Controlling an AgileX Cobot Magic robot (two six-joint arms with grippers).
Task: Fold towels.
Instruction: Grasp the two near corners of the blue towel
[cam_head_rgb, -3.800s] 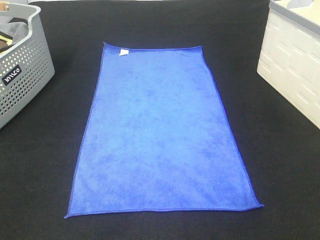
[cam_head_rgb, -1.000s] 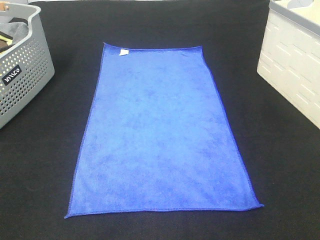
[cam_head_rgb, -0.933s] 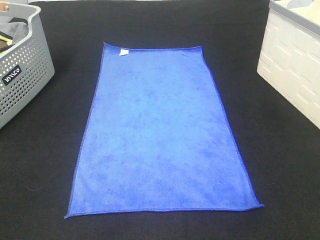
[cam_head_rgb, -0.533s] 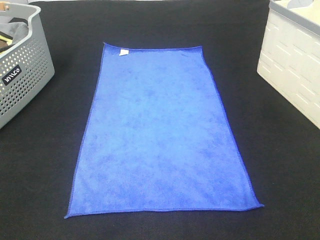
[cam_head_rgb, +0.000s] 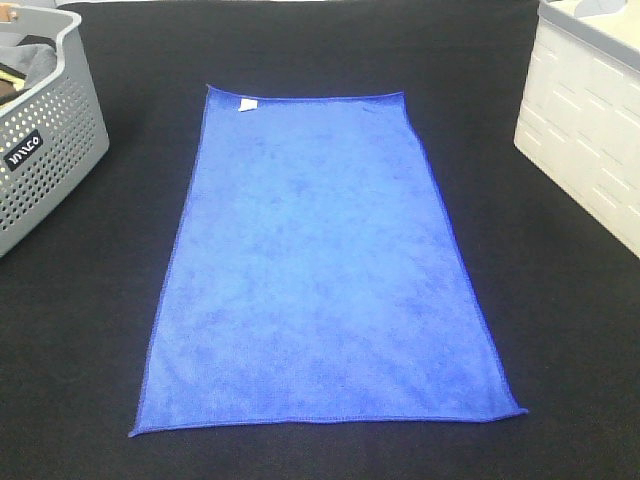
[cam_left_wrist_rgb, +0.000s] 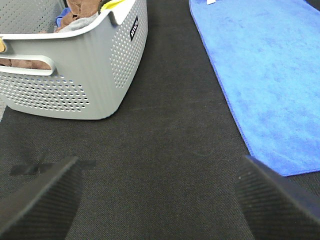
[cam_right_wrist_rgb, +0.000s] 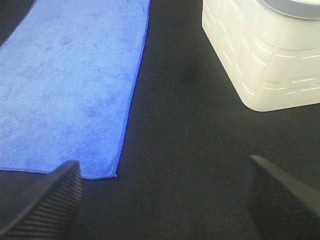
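Our left gripper (cam_left_wrist_rgb: 160, 200) hangs above the black table cover (cam_head_rgb: 100, 330), its two ribbed fingers (cam_left_wrist_rgb: 42, 200) spread wide apart with nothing between them. Ahead of it the dark surface runs between a grey perforated basket (cam_left_wrist_rgb: 75, 75) holding crumpled clothes and the long hemmed edge of the blue towel (cam_head_rgb: 320, 260).

Our right gripper (cam_right_wrist_rgb: 165, 200) is likewise spread wide and empty. It sits near the towel's other near corner, with a white slotted bin (cam_right_wrist_rgb: 260, 55) well off to its far side.

From the high camera, the towel lies fully spread and flat in the middle of the table. A small white tag (cam_head_rgb: 246, 104) shows by one far corner, and neither arm reaches into this view.

Over the last few seconds nothing has changed: the towel keeps the same outline, and both grippers have stayed wide. We judge that folding has not begun, and that the near corners are the likely first places to take hold.
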